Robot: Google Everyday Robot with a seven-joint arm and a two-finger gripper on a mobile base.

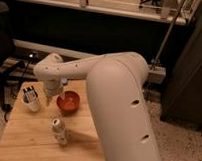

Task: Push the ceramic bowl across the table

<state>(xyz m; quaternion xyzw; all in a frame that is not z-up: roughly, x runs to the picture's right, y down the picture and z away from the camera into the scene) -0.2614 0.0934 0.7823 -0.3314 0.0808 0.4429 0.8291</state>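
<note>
Filling the foreground: white arm [118, 110], thick link coming up from bottom right, bending left over the table [22, 142]. Nearest item on the pale planks is a can [59, 131], upright, just left of the arm link. Behind it sits the ceramic bowl [68, 101], orange-red, right way up, mid-table toward the far edge, apart from the can. Gripper [50, 99] hangs pointing down just left of the bowl's rim, well above the wood; jaws spread, nothing between them. Can't tell if it touches the bowl. White cup [32, 100] stands left of the gripper, dark bits sticking out. Beyond the table: dark wall, slanted metal pole [168, 35].
</note>
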